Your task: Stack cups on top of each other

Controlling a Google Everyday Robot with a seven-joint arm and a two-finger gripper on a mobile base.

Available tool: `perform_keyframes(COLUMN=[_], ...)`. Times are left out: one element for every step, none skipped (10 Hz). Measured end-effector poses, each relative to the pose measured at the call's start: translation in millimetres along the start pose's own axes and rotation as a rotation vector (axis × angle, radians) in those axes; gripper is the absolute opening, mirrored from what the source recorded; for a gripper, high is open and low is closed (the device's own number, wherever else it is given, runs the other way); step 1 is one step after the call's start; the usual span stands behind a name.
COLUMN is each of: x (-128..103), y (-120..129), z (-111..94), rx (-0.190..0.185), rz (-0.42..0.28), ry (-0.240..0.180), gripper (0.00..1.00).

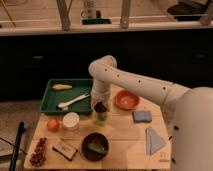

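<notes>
My gripper (100,106) hangs from the white arm (135,84) over the middle of the wooden table (125,150), just right of the green tray. Directly under it stands the translucent light-green cup (101,119), upright on the table, with its top meeting the dark cup between the gripper's fingers. The shiny silver cup does not show on its own; it may be this dark cup.
A green tray (52,102) holds a yellow item (62,86) and a white utensil (73,101). Also on the table are an orange bowl (126,100), blue sponge (142,116), blue cloth (154,140), white round container (70,121), orange fruit (53,125), dark bowl (95,146) and snacks (65,149).
</notes>
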Motion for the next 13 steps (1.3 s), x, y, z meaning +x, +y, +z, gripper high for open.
perform_keyframes(x=[1,2,3,3,4,4,4,5,5,4,4,4,3], y=[2,4,5,6,7,9,9,10,11,12,12,13,13], z=[3,6,8,11,13,15,16,16,16,16,16,16,16], rx=[0.001,0.003,0.004,0.004,0.006,0.007,0.009,0.010,0.010,0.010,0.010,0.011,0.011], rz=[0.005,0.009,0.012,0.013,0.015,0.018,0.019,0.020,0.021,0.022,0.022,0.022,0.022], ry=[-0.007,-0.012,-0.017,-0.022,-0.025,-0.030,-0.031,-0.032,-0.032,-0.033,-0.034,-0.034,-0.034], gripper=[0.44,0.55,0.64,0.74,0.79,0.80,0.80,0.80,0.80,0.80,0.80,0.80,0.80])
